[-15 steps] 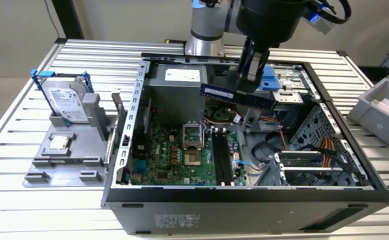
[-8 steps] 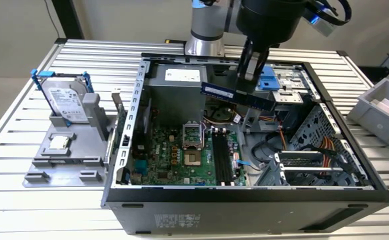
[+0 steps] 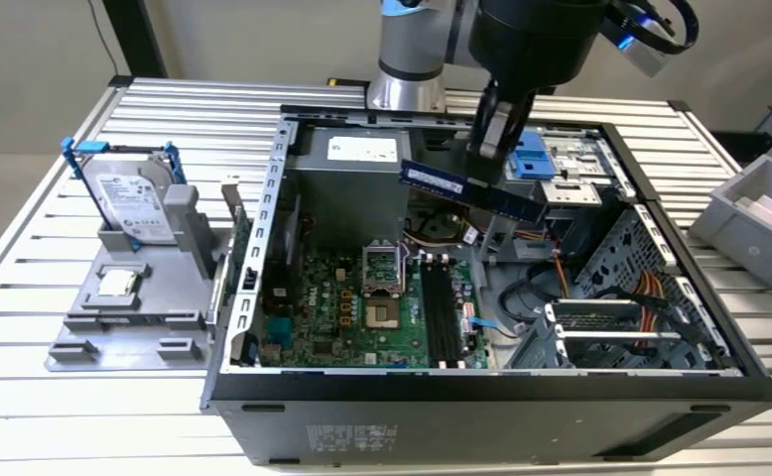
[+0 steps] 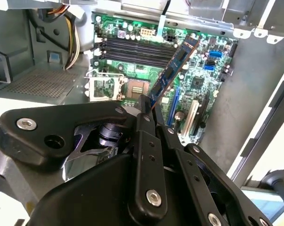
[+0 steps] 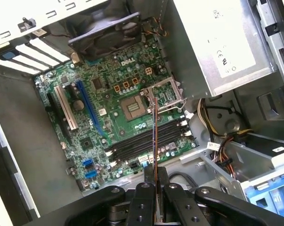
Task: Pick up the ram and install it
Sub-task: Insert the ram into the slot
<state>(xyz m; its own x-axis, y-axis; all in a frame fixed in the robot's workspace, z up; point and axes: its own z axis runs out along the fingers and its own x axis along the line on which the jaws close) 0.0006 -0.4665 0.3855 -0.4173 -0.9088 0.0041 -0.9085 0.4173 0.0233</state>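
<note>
The ram [image 3: 472,190] is a long thin bluish stick held in the air above the open computer case [image 3: 492,382], tilted, over the back of the motherboard [image 3: 359,307]. My gripper [image 3: 488,149] is shut on the ram's upper edge. In the second wrist view the ram [image 4: 172,70] juts out from the gripper [image 4: 149,109] toward the board. The first wrist view catches the ram [image 5: 154,127] edge-on, running from the gripper [image 5: 156,172] across the long black memory slots [image 5: 142,143]. These slots [image 3: 442,317] lie below and nearer the case front in the exterior view.
A silver hard drive in a blue frame [image 3: 132,203] and a small square chip [image 3: 117,283] rest on a grey fixture [image 3: 128,317] at the exterior view's left. A grey bin [image 3: 757,223] stands at the right. The power supply [image 3: 353,164], cables [image 3: 598,288] and drive cage crowd the case.
</note>
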